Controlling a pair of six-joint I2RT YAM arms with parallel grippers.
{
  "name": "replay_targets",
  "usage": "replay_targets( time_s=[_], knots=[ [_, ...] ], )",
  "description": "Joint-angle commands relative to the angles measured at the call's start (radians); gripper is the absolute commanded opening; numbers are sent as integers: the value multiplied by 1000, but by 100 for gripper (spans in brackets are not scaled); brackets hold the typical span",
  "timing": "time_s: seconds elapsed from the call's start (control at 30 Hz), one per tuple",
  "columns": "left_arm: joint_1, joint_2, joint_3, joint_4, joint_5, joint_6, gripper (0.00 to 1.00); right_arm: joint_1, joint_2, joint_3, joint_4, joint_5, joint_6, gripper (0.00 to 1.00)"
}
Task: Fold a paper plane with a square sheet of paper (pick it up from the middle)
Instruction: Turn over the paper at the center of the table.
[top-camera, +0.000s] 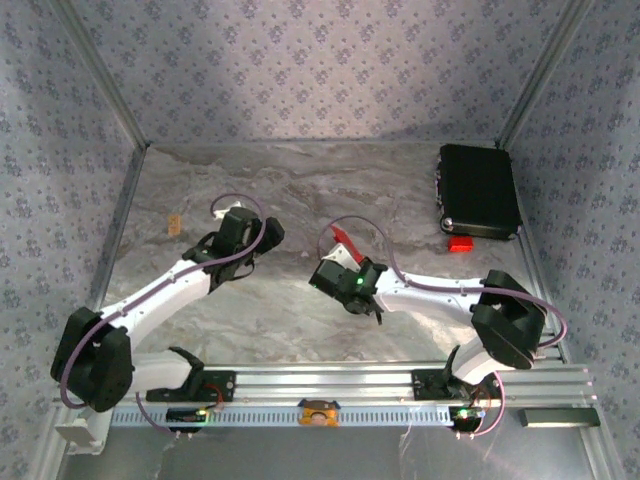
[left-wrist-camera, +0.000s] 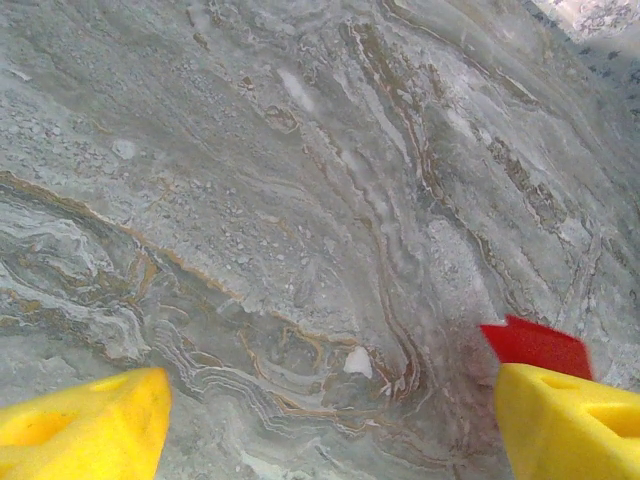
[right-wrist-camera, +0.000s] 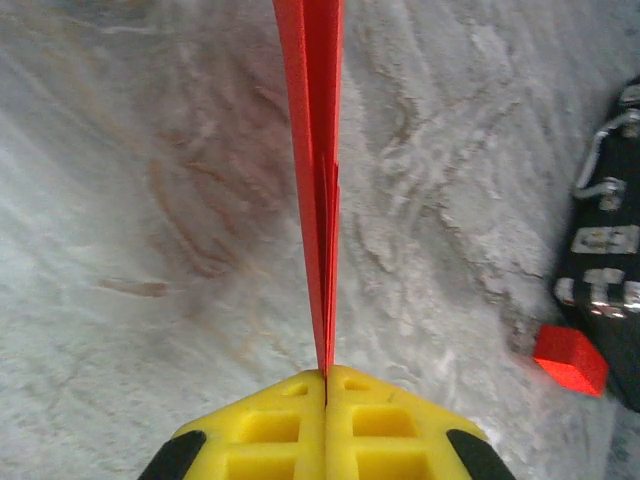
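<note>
Right jaws are pinching together on the red plane (right-wrist-camera: 318, 170), gripping its near end between yellow fingers (right-wrist-camera: 390, 420). From the right wrist we are seeing the plane edge-on, its folded layers standing upright and running straight away from the jaws. From above, it is sticking out of the jaws toward the far edge, around the middle of the bench (top-camera: 300, 180), slightly right of centre. Whether its tip is touching the bench we cannot tell.

Left jaws are standing wide apart and holding nothing, their yellow fingers (left-wrist-camera: 80, 430) hanging over bare marbled bench. In the left wrist view, a red corner of the plane is peeking in just above the right-hand finger. The two arms are facing each other near the centre, with a gap between them.

A black case (top-camera: 478, 190) is lying in the far right corner, and a small red block (top-camera: 460, 244) is sitting just beside its near edge.
</note>
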Motion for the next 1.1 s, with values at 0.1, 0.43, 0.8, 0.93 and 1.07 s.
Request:
replay_targets(
  time_s=[0.1, 0.43, 0.8, 0.93, 1.07],
  knots=[
    [18, -15, -11, -29, 4, -19, 84, 12, 33, -8, 27, -175, -69, 4],
    [19, 23, 8, -29, 39, -22, 84, -4, 29, -7, 114, -426, -72, 25],
    [19, 84, 21, 32, 152, 4, 79, -295, -117, -151, 355, -972, -3, 32],
    [6, 133, 30, 74, 215, -2, 76, -440, -49, -168, 443, -1220, 73, 23],
    [-15, 173, 40, 89, 238, -10, 73, -495, 52, -140, 474, -1320, 129, 11]
  ],
)
